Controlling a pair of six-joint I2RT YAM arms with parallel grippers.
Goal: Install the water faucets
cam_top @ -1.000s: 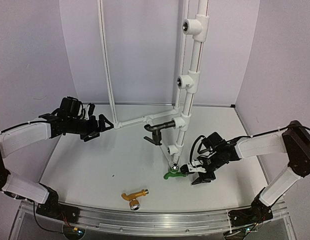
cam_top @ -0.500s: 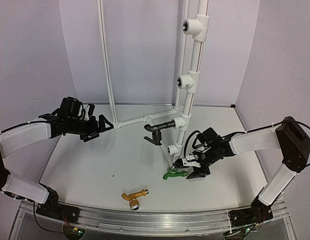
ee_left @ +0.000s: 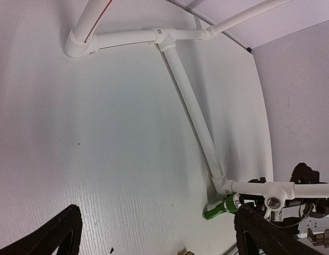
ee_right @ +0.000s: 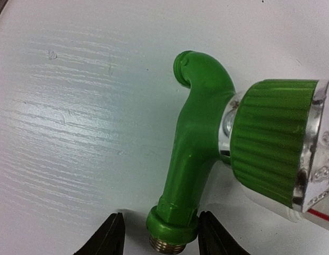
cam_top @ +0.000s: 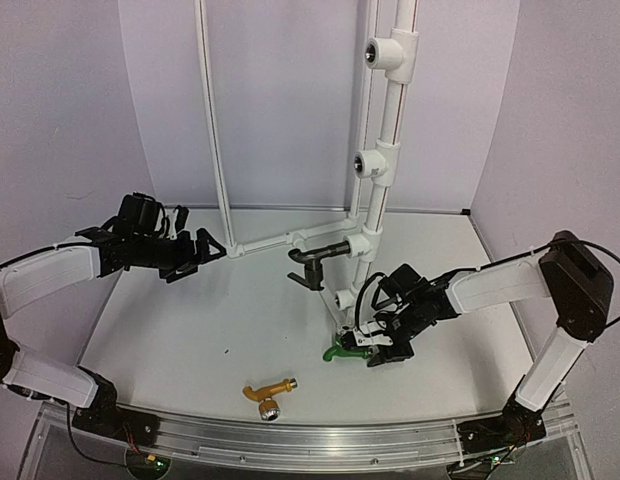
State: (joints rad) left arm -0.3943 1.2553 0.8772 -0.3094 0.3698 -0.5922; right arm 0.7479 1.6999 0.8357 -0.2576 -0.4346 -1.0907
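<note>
right pincer (ee_right: 160,215) apart, fingers straddling threaded end of green faucet (ee_right: 196,149), gap on one side | faucet lies on counter (ee_right: 58,106), spout pointing away from pincer | left pincer (ee_left: 156,234) wide apart, empty

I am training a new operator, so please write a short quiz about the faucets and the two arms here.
1. True or false: neither end effector holds the golden-orange curved plastic faucet.
2. What lies between the fingers of the right end effector? A: the threaded end of the green curved plastic faucet; B: its knob; C: nothing.
3. Fill in: the left end effector is ____ (open/shut).
Key: 1 true; 2 A; 3 open.
</note>
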